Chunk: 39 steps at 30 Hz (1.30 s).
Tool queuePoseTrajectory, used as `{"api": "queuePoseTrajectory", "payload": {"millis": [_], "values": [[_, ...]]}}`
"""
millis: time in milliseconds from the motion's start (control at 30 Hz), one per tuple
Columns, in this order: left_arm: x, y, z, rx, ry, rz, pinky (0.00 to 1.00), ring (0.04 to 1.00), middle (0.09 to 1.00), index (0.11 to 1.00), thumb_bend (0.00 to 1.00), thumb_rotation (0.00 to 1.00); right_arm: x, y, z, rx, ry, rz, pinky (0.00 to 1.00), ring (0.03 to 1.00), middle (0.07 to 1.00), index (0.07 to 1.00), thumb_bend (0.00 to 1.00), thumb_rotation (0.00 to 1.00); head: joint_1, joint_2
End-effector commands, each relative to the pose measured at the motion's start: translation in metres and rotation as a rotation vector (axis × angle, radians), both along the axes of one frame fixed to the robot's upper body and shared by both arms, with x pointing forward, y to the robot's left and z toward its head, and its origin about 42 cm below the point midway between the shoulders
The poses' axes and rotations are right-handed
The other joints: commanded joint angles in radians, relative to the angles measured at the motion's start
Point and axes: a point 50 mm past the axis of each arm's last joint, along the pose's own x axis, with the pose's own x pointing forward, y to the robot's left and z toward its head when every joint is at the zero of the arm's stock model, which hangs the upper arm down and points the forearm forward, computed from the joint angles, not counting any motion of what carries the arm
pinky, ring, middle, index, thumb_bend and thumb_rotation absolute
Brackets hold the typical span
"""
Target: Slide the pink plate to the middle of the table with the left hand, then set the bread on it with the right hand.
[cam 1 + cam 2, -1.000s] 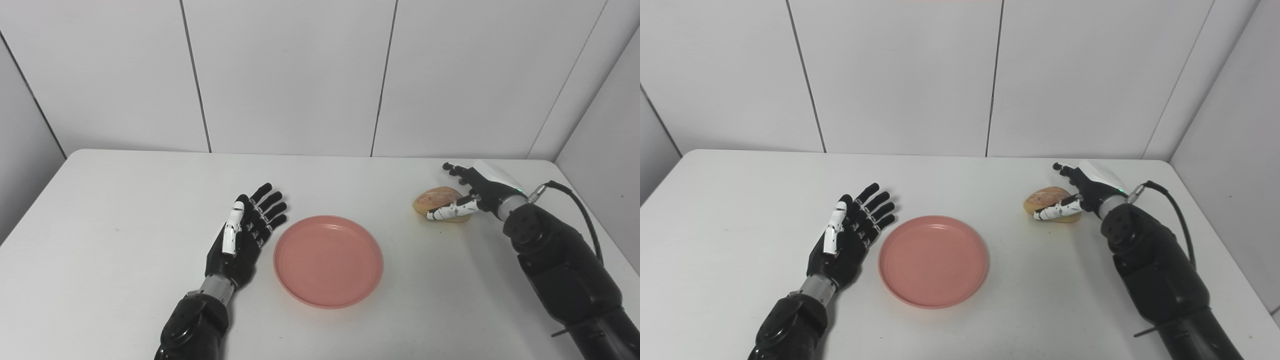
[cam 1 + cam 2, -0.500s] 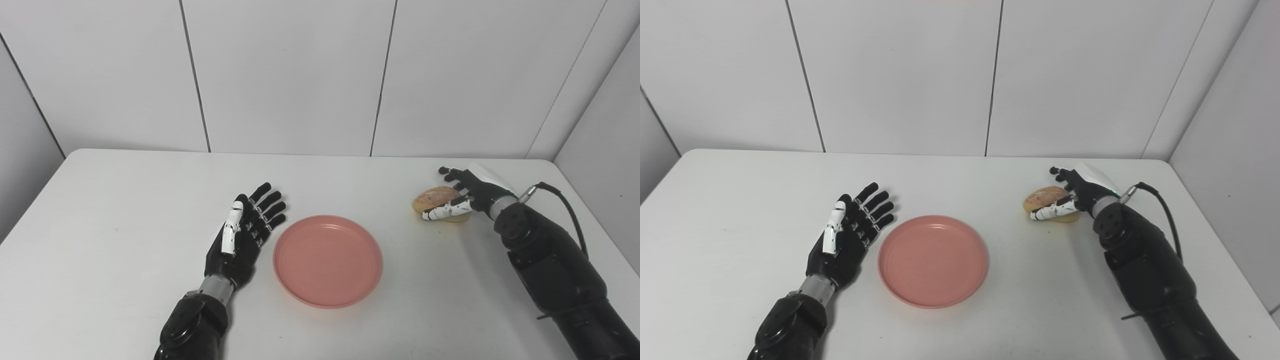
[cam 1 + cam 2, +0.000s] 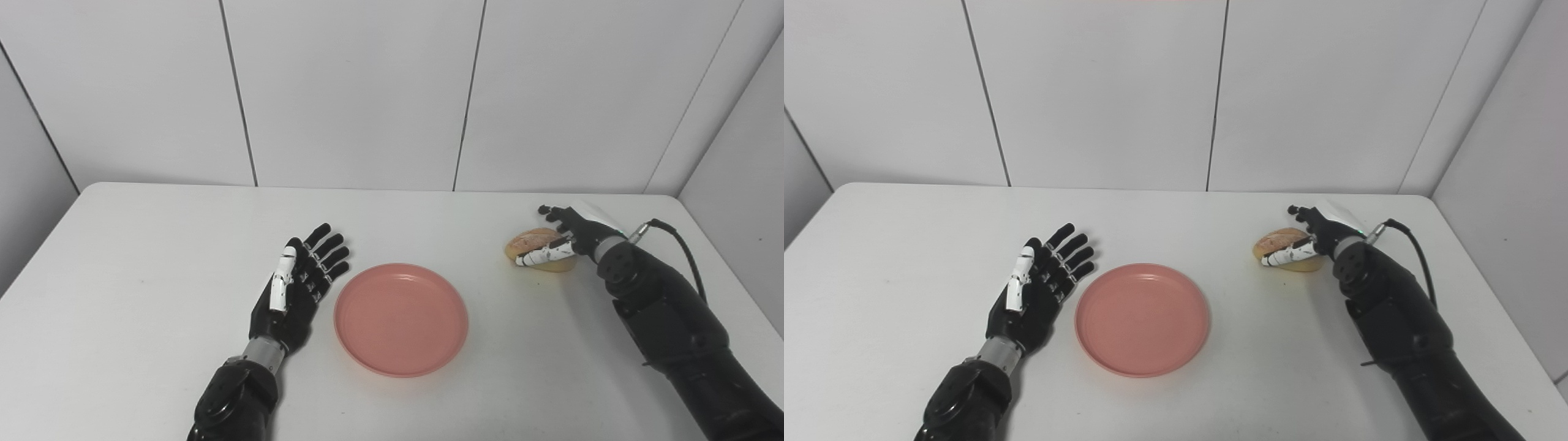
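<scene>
The pink plate [image 3: 401, 318] lies empty near the middle of the white table [image 3: 153, 257]. My left hand [image 3: 300, 288] rests just left of its rim, palm up and open, fingers spread and not touching the plate. The bread [image 3: 531, 240], a brown roll, sits on the table at the right back. My right hand [image 3: 572, 236] cups it from the right: the white thumb lies across the roll's front and the dark fingers reach straight past its far side. The fingers are not curled around the bread, so the hand reads as open.
White wall panels stand close behind the table's far edge, and a side wall rises at the right. A black cable [image 3: 674, 239] loops off my right wrist. The table's right edge runs near my right forearm.
My right forearm has swung inward to the left and the hand has drawn slightly closer onto the bread. The bread, the plate and my left hand stay where they were.
</scene>
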Motion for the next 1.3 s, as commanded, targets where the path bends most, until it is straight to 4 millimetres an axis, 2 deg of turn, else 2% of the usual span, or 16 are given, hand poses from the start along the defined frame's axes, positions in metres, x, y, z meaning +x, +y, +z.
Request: {"api": "queuePoseTrajectory", "payload": {"millis": [0, 833, 1033, 1267], "values": [[-0.005, 0.004, -0.013, 0.015, 0.049, 0.008, 0.88, 0.86, 0.858, 0.851, 0.35, 1.0, 0.012, 0.003, 0.033, -0.016, -0.091, 0.025, 0.78, 0.858, 0.899, 0.895, 0.98, 0.35, 0.0, 0.002], [-0.009, 0.002, -0.013, 0.021, 0.05, -0.014, 0.87, 0.86, 0.861, 0.848, 0.35, 1.0, 0.023, 0.008, 0.015, -0.011, -0.029, 0.038, 0.78, 0.836, 0.865, 0.858, 0.97, 0.34, 0.004, 0.011], [-0.01, 0.002, -0.012, 0.022, 0.05, -0.01, 0.87, 0.857, 0.86, 0.846, 0.35, 1.0, 0.024, 0.011, 0.011, -0.036, -0.007, 0.029, 0.69, 0.753, 0.785, 0.79, 0.94, 0.3, 0.003, 0.012], [-0.01, 0.002, -0.012, 0.023, 0.052, -0.011, 0.88, 0.861, 0.863, 0.851, 0.35, 1.0, 0.024, 0.012, 0.007, -0.072, 0.004, 0.03, 0.66, 0.693, 0.723, 0.712, 0.89, 0.3, 0.004, 0.013]]}}
